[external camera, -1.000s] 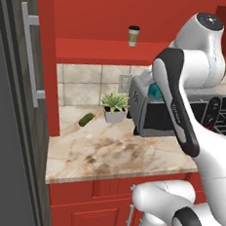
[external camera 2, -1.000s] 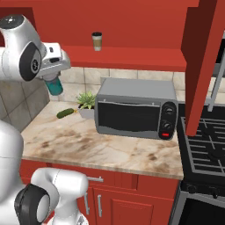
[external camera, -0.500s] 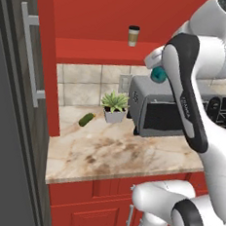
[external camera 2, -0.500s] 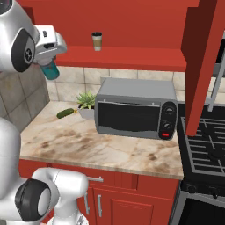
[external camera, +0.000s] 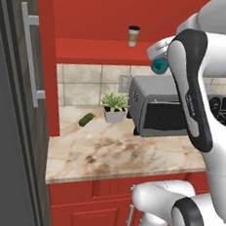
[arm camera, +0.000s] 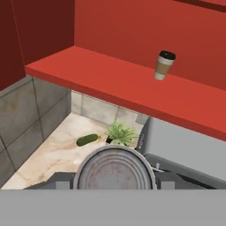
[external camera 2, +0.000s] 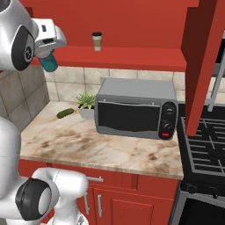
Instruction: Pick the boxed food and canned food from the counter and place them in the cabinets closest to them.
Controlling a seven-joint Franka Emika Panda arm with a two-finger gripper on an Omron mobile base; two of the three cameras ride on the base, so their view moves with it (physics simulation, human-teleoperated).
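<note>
Because the canned food (external camera 2: 49, 62) belongs in the cabinets (external camera 2: 132, 58), the claw (external camera 2: 48, 59) grips it part-closed, raised off the desk (external camera 2: 83, 143), level with the open shelf just ahead.

Open red shelf (arm camera: 110, 75) ahead of the hand (external camera 2: 47, 52), level with its front edge; long bare stretch of shelf board on the near side. Only a paper cup (arm camera: 164, 65) standing on it, well apart toward the far end, near the back wall. Can (external camera 2: 49, 62) in the hand, hanging in clear air above the tabletop (external camera 2: 88, 143). Below: small plant (external camera 2: 86, 102) touching the microwave's (external camera 2: 136, 107) side, a cucumber (external camera 2: 65, 114) beside the plant, wide bare stone in front. Tall dark fridge (external camera: 11, 124) walling one end of the tabletop. Open cabinet door (external camera 2: 204, 66) jutting out above the stove (external camera 2: 206, 154).
</note>
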